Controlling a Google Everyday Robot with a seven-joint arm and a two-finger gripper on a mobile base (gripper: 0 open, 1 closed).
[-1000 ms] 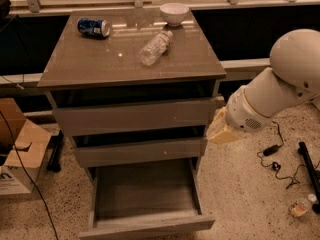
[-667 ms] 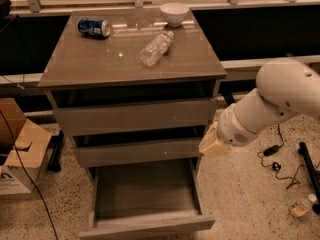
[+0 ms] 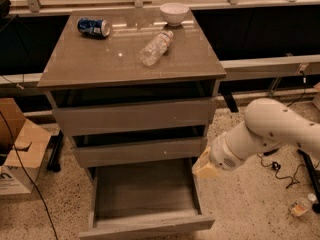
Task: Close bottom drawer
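The bottom drawer (image 3: 145, 225) of the grey-brown cabinet (image 3: 130, 59) is pulled far out toward me, its plain grey floor bare and its flat front at the bottom of the view. The two matching drawers above it, the middle (image 3: 140, 153) and the top (image 3: 132, 116), stand only slightly out. My gripper (image 3: 204, 167) hangs at the end of the white arm (image 3: 270, 131) by the open drawer's right side, next to the middle drawer's right end. Its yellowish tip is seen from the side.
On the cabinet top lie a blue can (image 3: 93, 27), a clear plastic bottle (image 3: 156, 47) on its side and a white bowl (image 3: 174, 13). A cardboard box (image 3: 20, 149) stands on the floor at left. Cables (image 3: 277, 169) and a small bottle (image 3: 300, 206) lie at right.
The arm has swung down and left, bringing the gripper from beside the top drawer's right end to beside the open bottom drawer's right edge. The drawers have not moved.
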